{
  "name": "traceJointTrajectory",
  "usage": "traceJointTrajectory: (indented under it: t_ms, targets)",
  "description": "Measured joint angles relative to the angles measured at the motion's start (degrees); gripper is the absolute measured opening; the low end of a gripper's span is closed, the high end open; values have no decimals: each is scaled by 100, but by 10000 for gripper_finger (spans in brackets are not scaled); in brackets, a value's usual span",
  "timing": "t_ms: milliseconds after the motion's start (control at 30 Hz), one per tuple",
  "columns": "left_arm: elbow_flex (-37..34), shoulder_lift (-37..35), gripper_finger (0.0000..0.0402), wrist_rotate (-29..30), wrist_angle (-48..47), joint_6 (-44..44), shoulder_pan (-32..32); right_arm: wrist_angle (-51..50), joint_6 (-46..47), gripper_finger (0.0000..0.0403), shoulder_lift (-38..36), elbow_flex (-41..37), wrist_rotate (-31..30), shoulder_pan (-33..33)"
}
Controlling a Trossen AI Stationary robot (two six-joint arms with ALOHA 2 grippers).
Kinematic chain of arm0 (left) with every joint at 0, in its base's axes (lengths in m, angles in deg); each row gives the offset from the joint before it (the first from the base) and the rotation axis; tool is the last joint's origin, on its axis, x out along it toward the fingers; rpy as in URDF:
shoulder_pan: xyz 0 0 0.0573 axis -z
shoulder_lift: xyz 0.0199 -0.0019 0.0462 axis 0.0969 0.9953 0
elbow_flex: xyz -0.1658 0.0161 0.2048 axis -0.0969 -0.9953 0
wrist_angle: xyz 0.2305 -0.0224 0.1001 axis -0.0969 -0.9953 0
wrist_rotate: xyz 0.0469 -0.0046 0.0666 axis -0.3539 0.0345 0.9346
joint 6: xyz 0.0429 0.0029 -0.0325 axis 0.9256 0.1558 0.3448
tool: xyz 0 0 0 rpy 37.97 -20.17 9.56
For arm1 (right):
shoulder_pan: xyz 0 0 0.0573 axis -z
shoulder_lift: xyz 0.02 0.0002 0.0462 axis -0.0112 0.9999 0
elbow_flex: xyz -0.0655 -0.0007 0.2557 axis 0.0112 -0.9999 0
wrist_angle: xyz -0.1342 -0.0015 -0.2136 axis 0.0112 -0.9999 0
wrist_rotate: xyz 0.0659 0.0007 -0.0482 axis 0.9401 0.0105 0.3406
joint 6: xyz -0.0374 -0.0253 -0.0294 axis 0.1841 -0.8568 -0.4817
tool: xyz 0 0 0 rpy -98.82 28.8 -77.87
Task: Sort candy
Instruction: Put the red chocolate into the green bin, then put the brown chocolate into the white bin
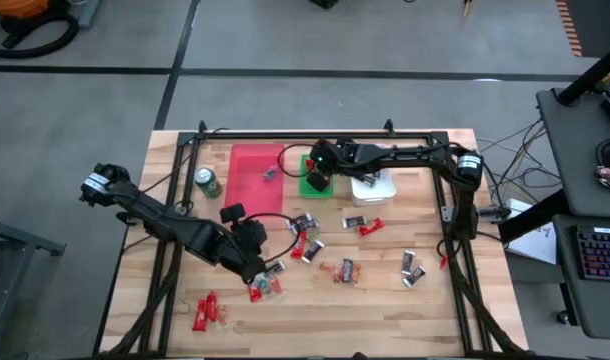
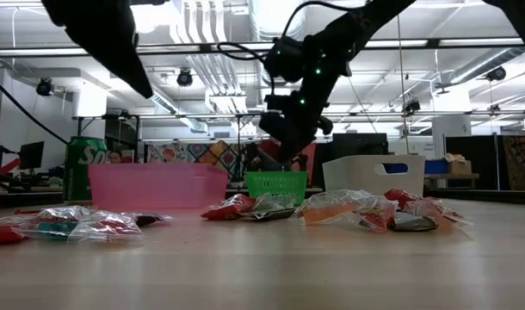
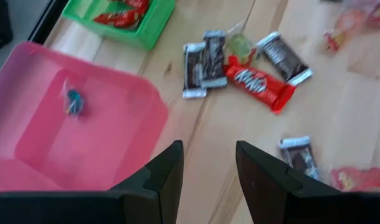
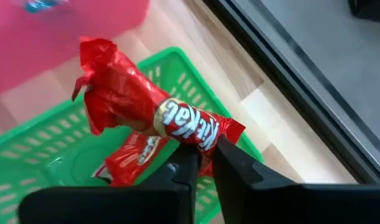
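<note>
- the right gripper [image 4: 202, 163] is held above the green basket [image 1: 315, 180], near the far edge of the table [image 1: 425, 300].
- a red kitkat bar [image 4: 146, 112] is pinched by its end between the right gripper's fingers, which are closed narrowly on the wrapper; the bar sticks out ahead of the fingertips.
- below that bar, another red candy [image 4: 131, 162] is seen lying inside the green basket.
- the pink bin [image 1: 257, 172] is set just beside the basket on one side, the white bin [image 1: 373, 187] on the other; a small blue-wrapped sweet [image 3: 73, 102] lies in the pink bin.
- the left gripper [image 3: 209, 163] is held over the table with its fingers apart and nothing between them.
- ahead of the left gripper, a red kitkat [image 3: 258, 84] and dark-wrapped candies [image 3: 202, 56] are scattered on the wood; more candy [image 1: 410, 268] is spread well apart from it.
- a green can [image 1: 207, 182] stands next to the pink bin.
</note>
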Motion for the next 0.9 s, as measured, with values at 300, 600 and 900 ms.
traceJointTrajectory:
  t_ms: [300,600,900]
  targets:
    - [0,0,131,-1,-122,-199,62,-7,66,137,-13,22,77,81]
    - [0,-2,131,-322,-109,-203,113,-35,17,179,-523,22,979,-18]
    - [-2,123,131,-786,-92,-187,461,-236,-9,180,-958,22,2068,-652]
